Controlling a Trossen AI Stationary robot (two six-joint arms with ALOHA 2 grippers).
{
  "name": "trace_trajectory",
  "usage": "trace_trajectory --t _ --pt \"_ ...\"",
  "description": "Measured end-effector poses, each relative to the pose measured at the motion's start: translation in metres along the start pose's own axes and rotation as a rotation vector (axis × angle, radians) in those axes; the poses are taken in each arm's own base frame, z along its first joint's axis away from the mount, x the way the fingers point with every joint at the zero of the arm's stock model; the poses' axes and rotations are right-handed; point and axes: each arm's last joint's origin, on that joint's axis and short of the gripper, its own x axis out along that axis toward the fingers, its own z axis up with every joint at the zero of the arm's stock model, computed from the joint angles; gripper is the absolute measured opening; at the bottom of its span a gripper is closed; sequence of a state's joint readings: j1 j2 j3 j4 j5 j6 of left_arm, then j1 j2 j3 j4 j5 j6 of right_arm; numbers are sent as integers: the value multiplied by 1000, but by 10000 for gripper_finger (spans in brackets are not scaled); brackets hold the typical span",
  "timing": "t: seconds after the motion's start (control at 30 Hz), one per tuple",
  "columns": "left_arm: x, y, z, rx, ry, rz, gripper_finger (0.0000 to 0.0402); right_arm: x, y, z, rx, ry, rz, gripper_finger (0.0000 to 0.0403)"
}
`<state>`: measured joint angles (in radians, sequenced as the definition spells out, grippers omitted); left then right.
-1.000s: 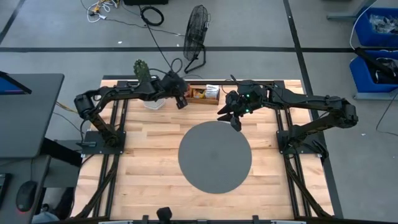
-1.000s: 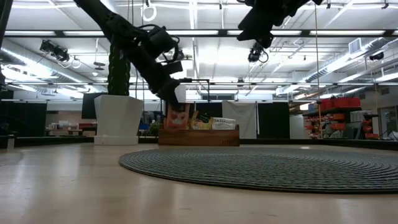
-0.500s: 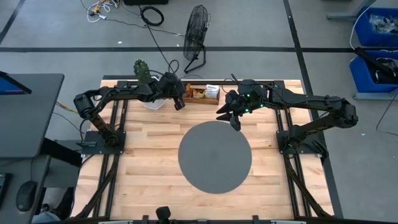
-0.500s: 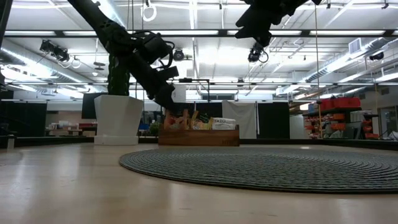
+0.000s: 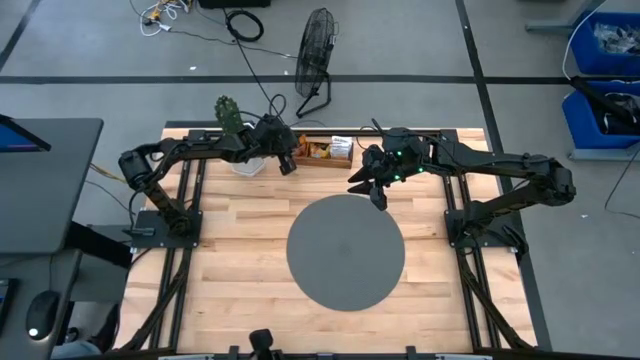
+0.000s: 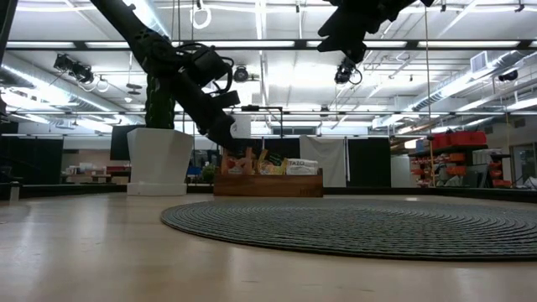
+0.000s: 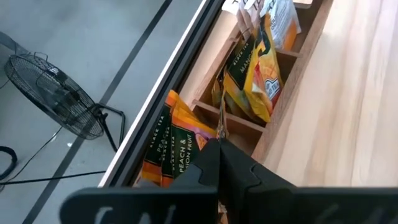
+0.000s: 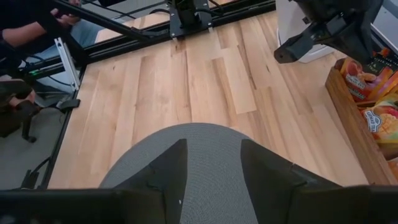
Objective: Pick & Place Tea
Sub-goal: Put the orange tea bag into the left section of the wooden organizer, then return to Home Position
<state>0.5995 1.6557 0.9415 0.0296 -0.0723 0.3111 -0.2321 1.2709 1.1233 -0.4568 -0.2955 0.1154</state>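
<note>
left gripper (image 5: 289,163) is at the left end of the tray (image 5: 325,159) on the desk's (image 5: 240,250) far edge, just beside the white pot (image 5: 247,163) w/ the cactus. its fingers (image 7: 233,171) are pressed together, closed; in the left wrist view a thin edge shows at the tips, but can't tell if a sachet is actually pinched. in the low view the gripper (image 6: 228,138) sits right over the tray's (image 6: 268,184) left end, tip about level w/ the tops of the sachets.

tea (image 5: 318,150) stands upright in the tray's compartments (orange and yellow packs on the left, white ones to the right). left wrist view shows an orange sachet (image 7: 177,146) in the compartment just ahead of the fingers, yellow-orange sachets (image 7: 252,71) in the next one and white ones past that, wooden dividers between them.

right gripper (image 5: 375,188) hangs above the far edge of the grey disc (image 5: 345,252), well off the desk, near the tray's right end but apart from it. jaws stand open, nothing between them; right wrist view looks past its fingers (image 8: 165,171) down onto the disc (image 8: 211,146), w/ the left arm and tray off to one side.

disc lies mid-desk, no tea on it. a fan (image 5: 316,50) stands on the floor behind the desk.
</note>
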Motion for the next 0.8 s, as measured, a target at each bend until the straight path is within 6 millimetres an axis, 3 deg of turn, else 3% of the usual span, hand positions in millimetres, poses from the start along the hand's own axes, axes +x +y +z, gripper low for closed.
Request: trace_trajectory --t 0.17,0.63,0.8 --pt "0 0 0 42 1 -2 17 0 -1 0 8 -2 -17 155" --pt "0 1 0 48 14 48 161 0 -1 0 8 -2 -19 155" --pt "-7 -13 9 72 -10 77 178 0 -4 0 2 -9 -79 155"
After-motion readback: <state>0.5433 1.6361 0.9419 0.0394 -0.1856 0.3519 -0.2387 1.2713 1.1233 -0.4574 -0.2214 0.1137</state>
